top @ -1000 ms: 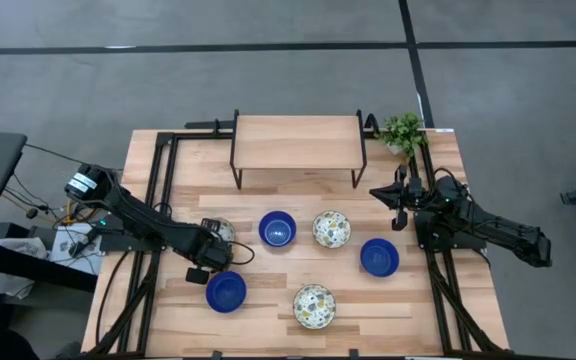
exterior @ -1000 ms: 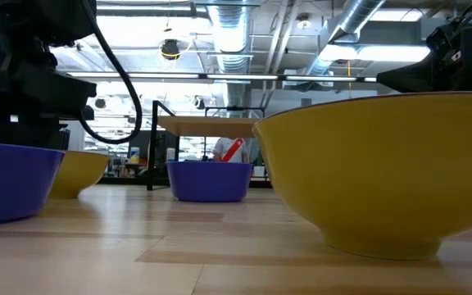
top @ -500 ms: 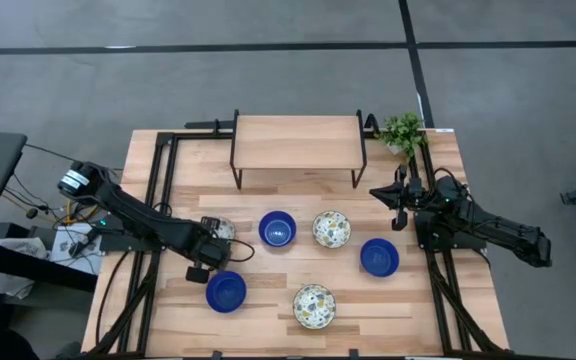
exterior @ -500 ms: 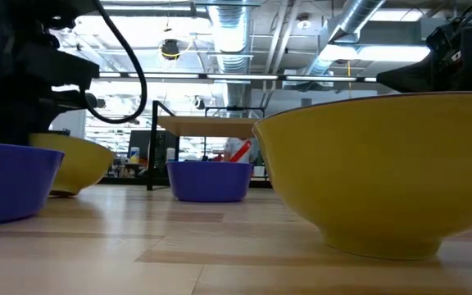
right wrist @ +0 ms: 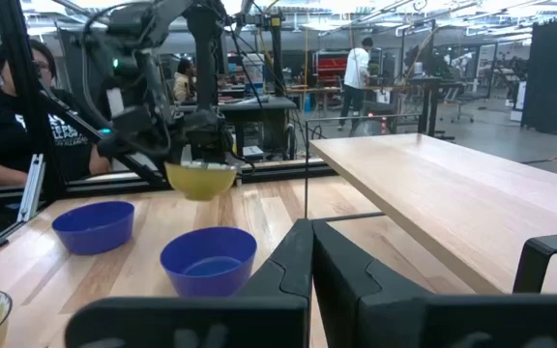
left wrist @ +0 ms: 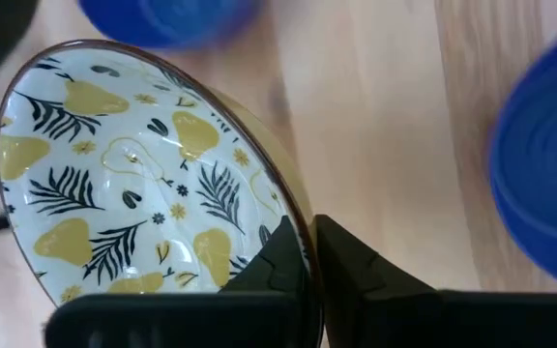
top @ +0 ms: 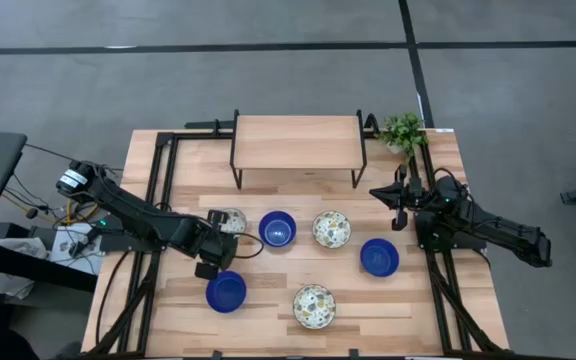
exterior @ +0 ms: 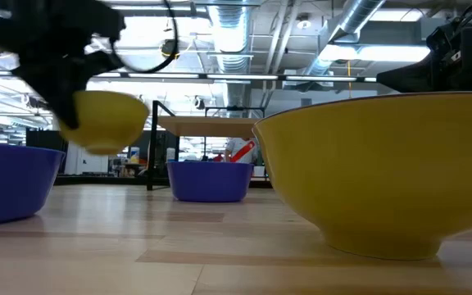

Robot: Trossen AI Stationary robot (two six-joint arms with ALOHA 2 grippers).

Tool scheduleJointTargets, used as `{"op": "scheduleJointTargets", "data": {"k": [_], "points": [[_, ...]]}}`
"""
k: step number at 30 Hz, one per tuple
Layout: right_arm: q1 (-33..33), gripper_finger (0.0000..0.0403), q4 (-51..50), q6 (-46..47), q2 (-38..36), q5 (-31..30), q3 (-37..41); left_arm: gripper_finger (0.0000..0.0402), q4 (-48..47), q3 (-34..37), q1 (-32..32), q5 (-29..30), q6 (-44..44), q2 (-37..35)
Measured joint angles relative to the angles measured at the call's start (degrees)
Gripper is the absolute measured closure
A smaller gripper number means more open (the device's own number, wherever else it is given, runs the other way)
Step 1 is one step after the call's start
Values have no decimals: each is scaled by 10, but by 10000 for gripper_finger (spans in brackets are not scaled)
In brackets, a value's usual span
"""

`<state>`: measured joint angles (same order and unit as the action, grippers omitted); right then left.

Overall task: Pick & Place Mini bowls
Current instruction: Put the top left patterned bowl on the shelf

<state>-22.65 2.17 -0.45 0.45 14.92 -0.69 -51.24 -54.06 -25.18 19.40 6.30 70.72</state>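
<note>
Lifted since a second ago, the patterned bowl [top: 230,221] hangs off the table [top: 268,300] in my left pincer [top: 218,240], arm stretched low. From above I count three glossy blue bowls, three patterned. Low view: bowl [exterior: 105,121] airborne. Left wrist: fingers [left wrist: 288,256] clamp its rim [left wrist: 259,174]. Right pincer [top: 400,200] waits closed.

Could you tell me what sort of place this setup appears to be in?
Probably a robotics lab or workshop in an industrial hall: exposed ceiling ducts show overhead, other workbenches stand beyond the wooden table, and a person sits beside the rig.
</note>
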Motion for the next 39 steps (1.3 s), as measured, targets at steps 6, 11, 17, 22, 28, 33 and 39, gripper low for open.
{"op": "scheduleJointTargets", "data": {"k": [6, 11, 17, 22, 28, 33, 39], "points": [[0, 403, 0, 3, 0, 0, 0, 390, 0, -76, 38, 30, -76, 0], [0, 403, 0, 14, 0, 0, 0, 390, 2, -139, 69, 70, -144, 0], [0, 403, 0, 19, 0, 0, 0, 390, 8, -197, 109, 96, -229, 0], [0, 403, 0, 19, 0, 0, 0, 390, 36, -232, 144, 123, -328, 1], [0, 403, 0, 20, 0, 0, 0, 385, 119, -249, 182, 136, -501, 2], [0, 403, 0, 20, 0, 0, 0, 389, 149, -249, 210, 136, -592, 4], [0, 403, 0, 21, 0, 0, 0, 389, 149, -248, 258, 113, -658, 10]]}}
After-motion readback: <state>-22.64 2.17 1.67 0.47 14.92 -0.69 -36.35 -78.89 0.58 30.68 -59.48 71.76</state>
